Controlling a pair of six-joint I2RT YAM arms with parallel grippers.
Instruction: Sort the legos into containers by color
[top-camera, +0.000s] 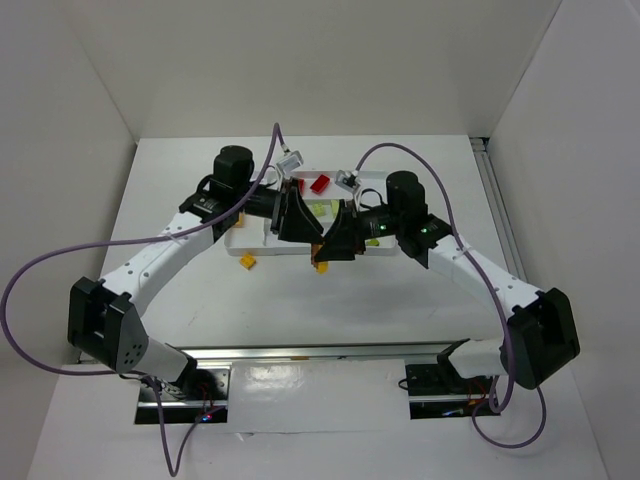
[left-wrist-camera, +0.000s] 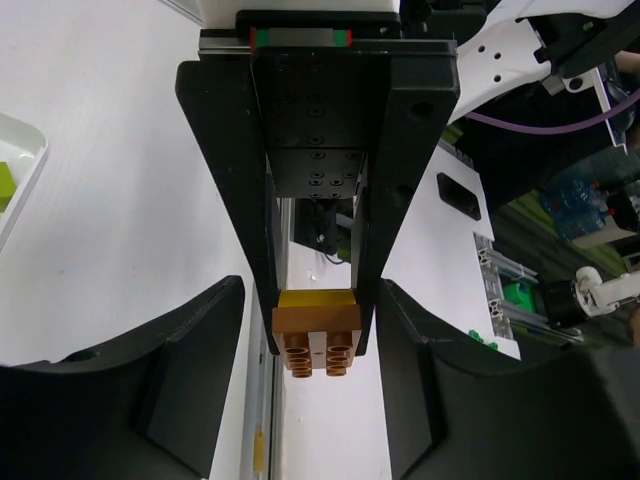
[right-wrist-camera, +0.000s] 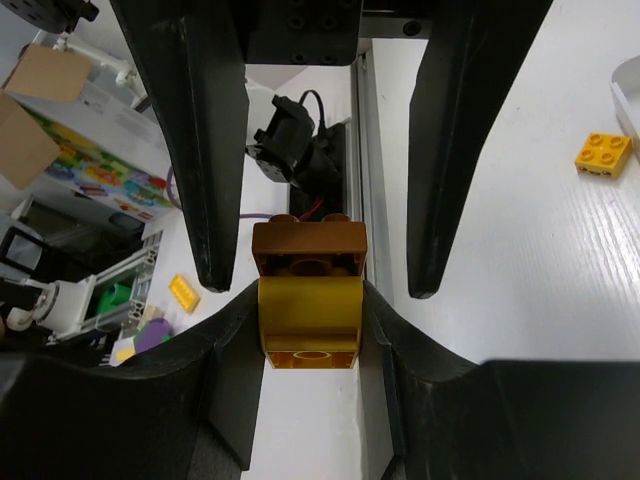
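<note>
Right wrist view showed the right claw (right-wrist-camera: 310, 300) clamped on the yellow half (right-wrist-camera: 310, 330) of a two-colour lego (top-camera: 322, 264), its pads against both flanks, so that the brown half (right-wrist-camera: 308, 245) stuck out free beyond the fingertips. That hold looked deliberate, leaving the other colour exposed for a second grip. The left claw (left-wrist-camera: 312, 290) met it head on, jaws parted and straddling the brown half with a gap showing on at least one side; it had hold of nothing. From the left wrist, the brown studs pointed straight at that claw. I judged it stood ready to close on the brown half and pull the stack apart, since a mixed stack could not go into one colour's compartment. The two claws met above the counter (top-camera: 330, 310), just in front of the near edge of the tray (top-camera: 248, 240), apparently with the lego held off the surface. A loose yellow lego (top-camera: 247, 262) lay on the counter just beside that edge, not yet sorted. Inside the tray, a red lego (top-camera: 319, 184) sat in the far slot and green legos (top-camera: 320, 208) in the slot nearer the arms.
</note>
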